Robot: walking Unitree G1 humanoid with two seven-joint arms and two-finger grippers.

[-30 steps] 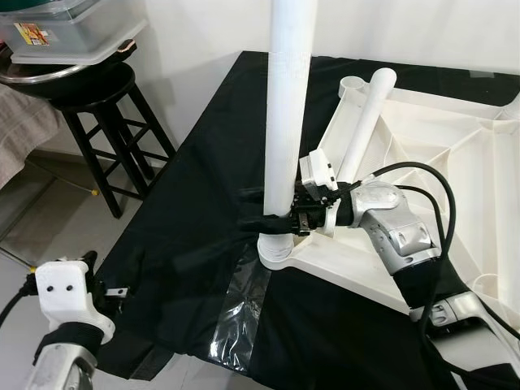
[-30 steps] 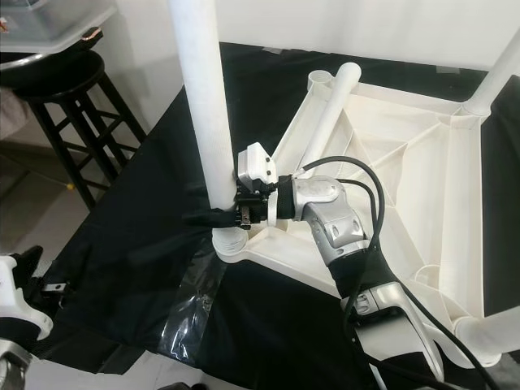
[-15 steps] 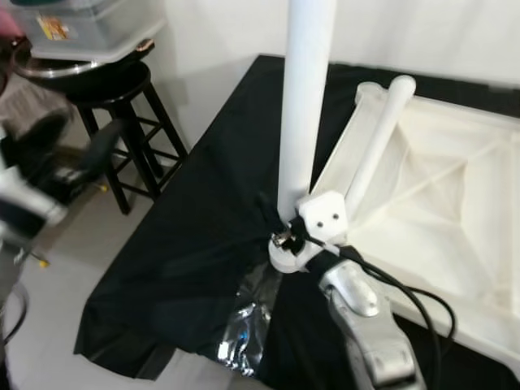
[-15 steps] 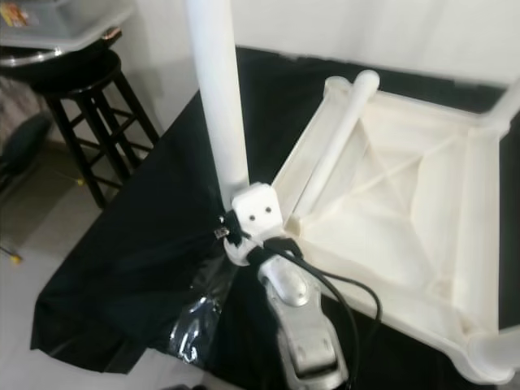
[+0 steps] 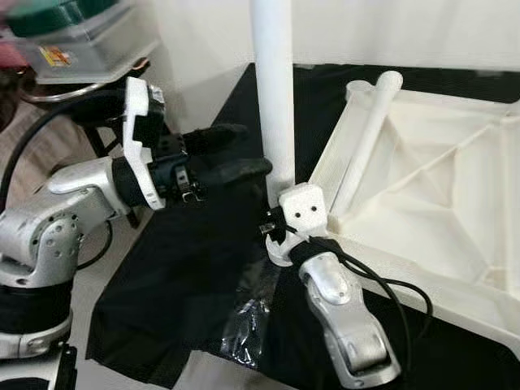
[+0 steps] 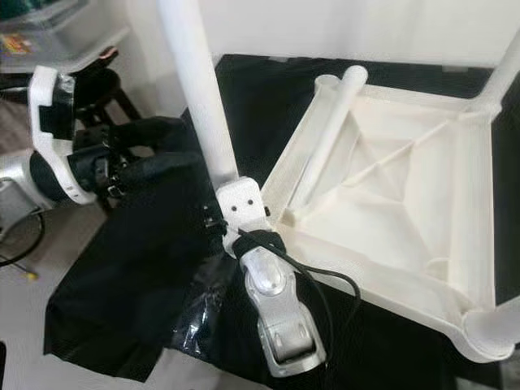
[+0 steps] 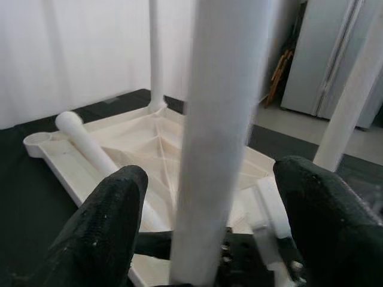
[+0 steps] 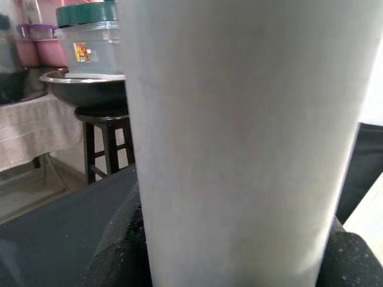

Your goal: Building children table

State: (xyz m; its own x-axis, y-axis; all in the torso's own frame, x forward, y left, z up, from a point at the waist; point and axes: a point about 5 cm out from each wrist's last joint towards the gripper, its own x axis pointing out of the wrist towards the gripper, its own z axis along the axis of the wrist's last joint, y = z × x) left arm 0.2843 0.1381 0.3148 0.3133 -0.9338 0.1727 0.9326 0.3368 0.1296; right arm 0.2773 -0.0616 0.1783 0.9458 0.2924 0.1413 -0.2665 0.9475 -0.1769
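Note:
A white children's table top [image 5: 422,162] lies upside down on a black cloth [image 5: 187,268]. One white leg [image 5: 272,89] stands upright in its near-left corner socket [image 5: 280,253]. My right gripper [image 5: 275,230] is shut on this leg just above the socket; its fingers [image 8: 119,251] hug both sides. My left gripper [image 5: 248,150] is open at mid-height on the leg's left side. In the left wrist view the leg [image 7: 221,119] rises between the spread fingers [image 7: 114,227], touching neither. A loose leg [image 5: 366,138] lies along the table top's left edge.
A black stool [image 8: 105,137] bearing a metal bowl [image 8: 84,89] and plastic containers [image 5: 73,41] stands at the far left. A crumpled clear film [image 5: 248,325] lies on the cloth's near edge. Two more legs [image 6: 504,73] stand in the right corners.
My left arm rose from low at the left and brought its open gripper up to the leg. The right gripper kept its hold near the leg's base. The camera has shifted.

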